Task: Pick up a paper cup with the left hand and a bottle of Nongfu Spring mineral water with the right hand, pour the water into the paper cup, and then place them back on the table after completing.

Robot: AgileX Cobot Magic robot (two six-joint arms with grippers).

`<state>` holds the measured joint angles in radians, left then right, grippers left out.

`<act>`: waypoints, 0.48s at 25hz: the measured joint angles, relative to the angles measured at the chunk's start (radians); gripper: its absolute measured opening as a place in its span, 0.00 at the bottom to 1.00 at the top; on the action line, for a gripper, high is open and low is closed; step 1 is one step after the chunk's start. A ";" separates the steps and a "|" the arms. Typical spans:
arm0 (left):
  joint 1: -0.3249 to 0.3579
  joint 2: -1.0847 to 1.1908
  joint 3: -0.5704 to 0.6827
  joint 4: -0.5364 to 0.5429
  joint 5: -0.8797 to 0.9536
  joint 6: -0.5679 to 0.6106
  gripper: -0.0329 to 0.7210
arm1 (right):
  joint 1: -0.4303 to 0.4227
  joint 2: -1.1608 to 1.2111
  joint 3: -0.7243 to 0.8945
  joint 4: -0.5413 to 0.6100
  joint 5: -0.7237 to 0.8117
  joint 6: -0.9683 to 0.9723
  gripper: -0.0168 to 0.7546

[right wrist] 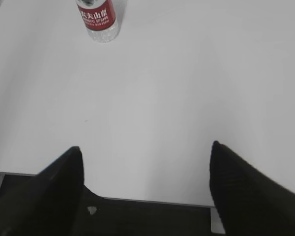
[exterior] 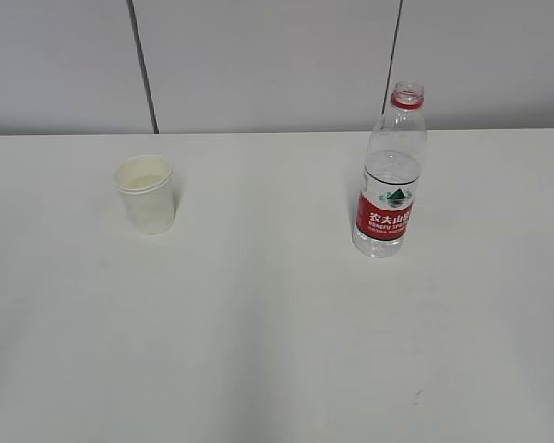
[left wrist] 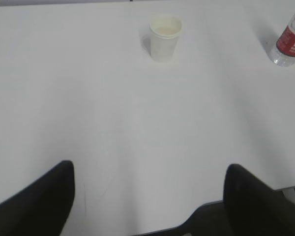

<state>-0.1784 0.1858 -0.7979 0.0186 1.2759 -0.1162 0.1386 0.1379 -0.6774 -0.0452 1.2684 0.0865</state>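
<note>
Hovering at the near edge of the table (exterior: 277,351), we hold both grippers wide apart and carry nothing.

Nearest us, the left hand (left wrist: 147,196) spreads its two black fingers (left wrist: 39,201) over the table's front edge, and the right hand (right wrist: 145,187) does the same, fingers (right wrist: 250,191) far apart above bare white surface. Farther out, well clear of both hands, we see the paper cup (exterior: 146,194) standing upright on the left, its pale inside showing empty. On the right stands the Nongfu Spring bottle (exterior: 390,175), upright and uncapped with a red neck ring and red label, the water (exterior: 391,177) reaching just above the label. Cup and bottle sit well apart.
</note>
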 joint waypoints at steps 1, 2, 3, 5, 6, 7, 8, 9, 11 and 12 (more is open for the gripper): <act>0.000 -0.027 0.000 0.000 0.003 0.002 0.79 | 0.000 -0.042 0.008 0.000 0.002 0.000 0.78; 0.000 -0.049 0.000 0.000 0.005 0.005 0.79 | 0.000 -0.082 0.013 -0.002 0.002 0.000 0.78; 0.000 -0.076 0.000 0.000 0.005 0.006 0.79 | 0.000 -0.112 0.017 -0.002 0.004 0.000 0.78; 0.000 -0.125 0.000 0.000 0.008 0.009 0.79 | 0.000 -0.151 0.017 -0.016 0.008 0.000 0.78; 0.000 -0.145 0.007 0.000 0.008 0.009 0.79 | 0.000 -0.156 0.018 -0.026 0.008 0.000 0.78; 0.000 -0.168 0.020 -0.001 0.008 0.009 0.79 | 0.000 -0.157 0.018 -0.033 0.008 0.000 0.78; 0.000 -0.186 0.036 -0.003 0.011 0.010 0.79 | 0.000 -0.157 0.021 -0.037 0.008 -0.005 0.78; 0.000 -0.194 0.056 -0.003 0.013 0.012 0.79 | 0.000 -0.157 0.028 -0.040 0.008 -0.011 0.78; 0.000 -0.196 0.101 -0.013 0.013 0.018 0.79 | 0.000 -0.157 0.045 -0.043 0.008 -0.028 0.78; 0.000 -0.196 0.118 -0.019 0.011 0.022 0.79 | 0.000 -0.157 0.057 -0.046 0.008 -0.031 0.78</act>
<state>-0.1784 -0.0098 -0.6795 0.0000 1.2868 -0.0942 0.1386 -0.0188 -0.6201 -0.0909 1.2766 0.0553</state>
